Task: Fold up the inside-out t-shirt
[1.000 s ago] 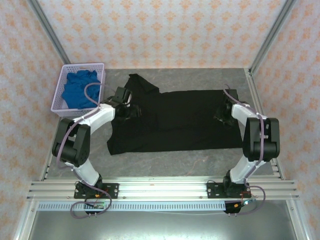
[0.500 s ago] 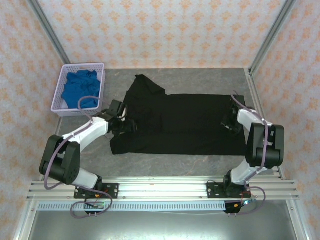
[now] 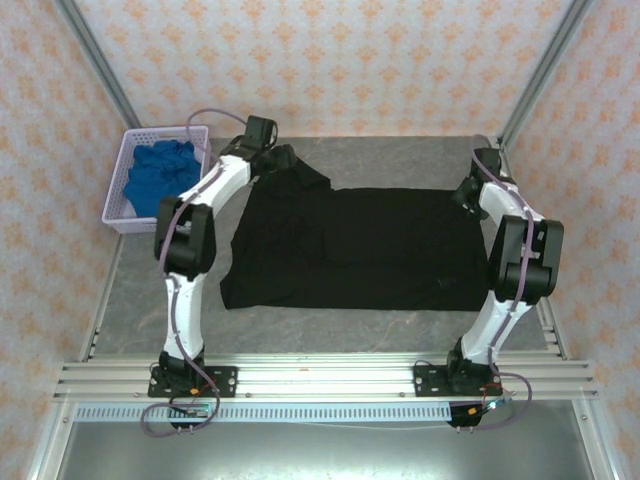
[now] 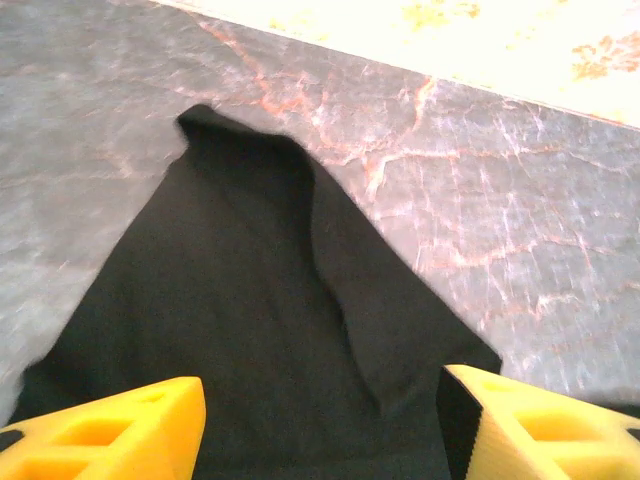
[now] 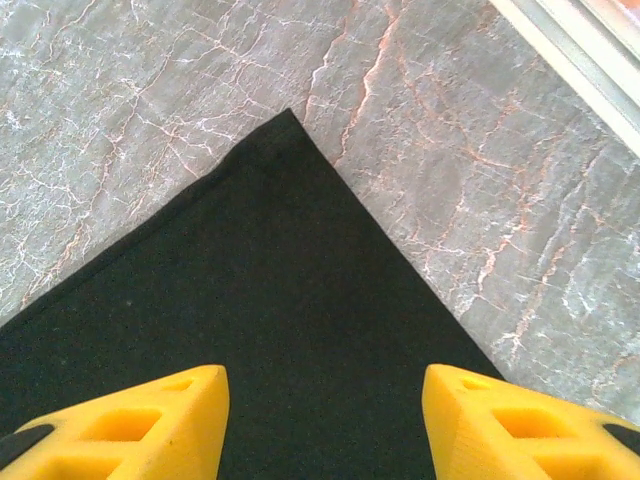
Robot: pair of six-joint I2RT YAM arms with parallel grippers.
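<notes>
shirt: the large black soft-fabric t-shirt is spread flat on the grey marbled table.
left gripper: now brought from mid-shirt to the far sleeve, jaws apart.
right gripper: now brought to the far corner, jaws apart.
meaning: a far-edge pinch is judged next.

Seen from above, the left gripper, upper middle of the frame, sits over the tip of the black t-shirt, and its fingertips are too small and dark to make out. The same goes for the right gripper, upper right. In the left wrist view, the yellow fingers run off the bottom edge and the cloth looks slightly blurred. In the right wrist view, the yellow fingers and the shirt are cut off at the bottom too.
</notes>
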